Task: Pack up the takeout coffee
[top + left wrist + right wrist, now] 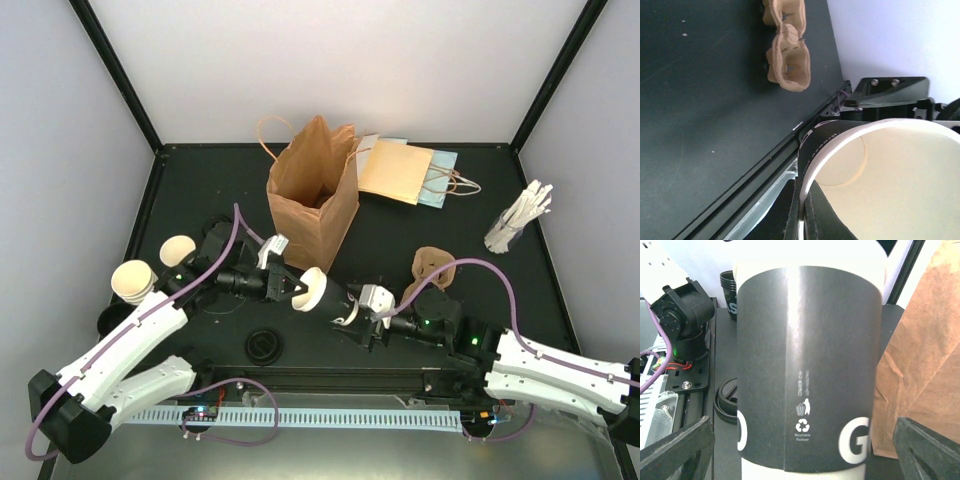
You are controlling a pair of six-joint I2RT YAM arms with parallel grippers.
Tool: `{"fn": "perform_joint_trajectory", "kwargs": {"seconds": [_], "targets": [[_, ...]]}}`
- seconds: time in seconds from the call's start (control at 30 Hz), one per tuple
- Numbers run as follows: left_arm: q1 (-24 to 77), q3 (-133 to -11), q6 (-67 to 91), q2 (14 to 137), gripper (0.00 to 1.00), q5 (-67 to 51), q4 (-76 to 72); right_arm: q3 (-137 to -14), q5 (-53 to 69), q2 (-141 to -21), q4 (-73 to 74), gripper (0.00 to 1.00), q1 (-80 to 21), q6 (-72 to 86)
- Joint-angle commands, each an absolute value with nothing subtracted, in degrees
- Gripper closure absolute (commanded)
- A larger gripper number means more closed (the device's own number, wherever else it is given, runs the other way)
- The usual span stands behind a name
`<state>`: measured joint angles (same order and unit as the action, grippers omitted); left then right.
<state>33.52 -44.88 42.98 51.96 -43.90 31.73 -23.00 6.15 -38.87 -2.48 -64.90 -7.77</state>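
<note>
Fingers of the left gripper (297, 289) pinch the rim wall of the paper cup (325, 293), which hangs on its side above the table, mouth leftward and base toward the right gripper (352, 306). That gripper's jaws stand wide, clear of the sleeve. Only the right wrist view shows those gaps, and only the left wrist view shows the cup empty.

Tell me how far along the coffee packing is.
Done: nothing visibly packed; the pulp carrier shows empty pockets, and the inside of the paper bag is hidden. In hand: the left gripper pinches one cup by its rim, held sideways, while the right gripper stands open around its sleeve. Left: seating this cup, then a second from the cream cups at the left edge.
</note>
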Motion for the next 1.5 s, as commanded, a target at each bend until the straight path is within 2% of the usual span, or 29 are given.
{"fn": "perform_joint_trajectory", "kwargs": {"seconds": [0.0, 0.07, 0.23, 0.53, 0.73, 0.9, 1.0, 1.13, 1.33, 1.47], "targets": [[33.9, -48.1, 38.2, 51.5, 0.98, -37.9, 37.7, -23.1, 5.0, -36.8, -0.6, 0.0, -65.1, -6.7], [34.0, -49.2, 36.1, 51.9, 0.98, -32.6, 42.2, -22.9, 4.1, -36.1, 0.1, 0.0, -65.1, -5.3], [37.4, -50.5, 33.1, 53.4, 0.98, -20.8, 48.4, -23.7, -7.7, -35.9, 2.0, 0.0, -65.1, 11.5], [51.4, -47.9, 37.9, 58.8, 0.98, -5.8, 43.2, -38.7, -24.8, -45.4, 29.7, 0.0, -64.8, 30.0], [56.5, -49.5, 37.0, 65.9, 0.98, 0.9, 39.9, -44.8, -23.6, -51.5, 38.7, 0.0, -64.1, 34.2], [59.6, -52.0, 36.1, 71.0, 0.98, 4.8, 38.6, -42.6, -19.0, -50.6, 39.3, 0.0, -64.1, 42.9], [60.5, -53.5, 35.7, 73.9, 0.98, 6.2, 38.2, -43.3, -20.7, -52.3, 42.5, 0.0, -64.0, 49.9], [61.3, -55.1, 35.5, 77.4, 0.98, 7.2, 38.3, -44.9, -24.4, -54.5, 46.7, 0.0, -64.0, 50.4], [61.3, -56.5, 35.3, 80.5, 0.98, 8.2, 38.9, -41.8, -23.1, -51.1, 43.4, 0.0, -64.0, 50.1], [61.3, -56.8, 35.6, 81.1, 0.94, 8.3, 38.7, -40.7, -22.9, -49.5, 42.6, 0.0, -64.0, 50.1]]}}
